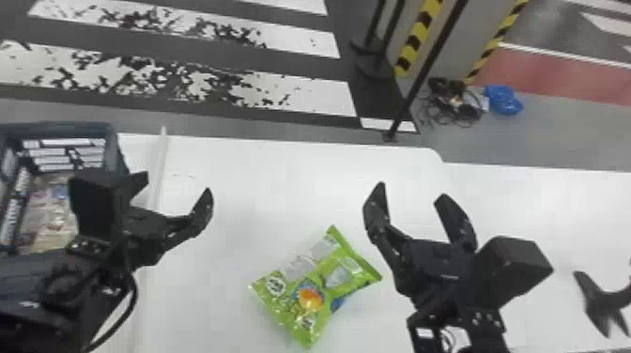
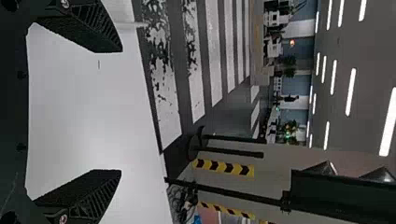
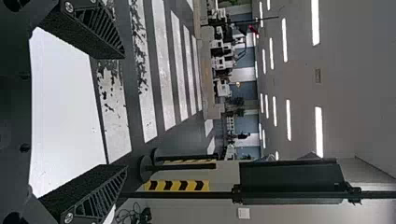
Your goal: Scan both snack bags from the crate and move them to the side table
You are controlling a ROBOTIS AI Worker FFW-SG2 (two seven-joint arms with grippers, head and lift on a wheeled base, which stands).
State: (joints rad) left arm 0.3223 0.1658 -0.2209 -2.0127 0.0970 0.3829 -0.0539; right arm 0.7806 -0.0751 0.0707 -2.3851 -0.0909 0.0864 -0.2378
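A green snack bag [image 1: 319, 286] lies flat on the white table [image 1: 281, 188], between the two arms. My left gripper [image 1: 176, 183] stands open above the table to the left of the bag, close to the crate [image 1: 115, 145]; its two fingers are spread wide in the left wrist view, too [image 2: 107, 112]. To the upper right of the bag, my right gripper [image 1: 408, 190] is open with nothing between its fingers, as the right wrist view also shows [image 3: 112, 112]. Inside the crate at the far left, clear and coloured packaging [image 1: 49, 213] is visible, partly covered by the left arm.
A thin white raised strip [image 1: 162, 164] runs along the table beside the crate. At the right edge is a dark, fin-shaped object [image 1: 603, 305]. Beyond the table stand a black pole [image 1: 422, 75] and striped posts; cables and a blue item [image 1: 503, 99] lie on the floor.
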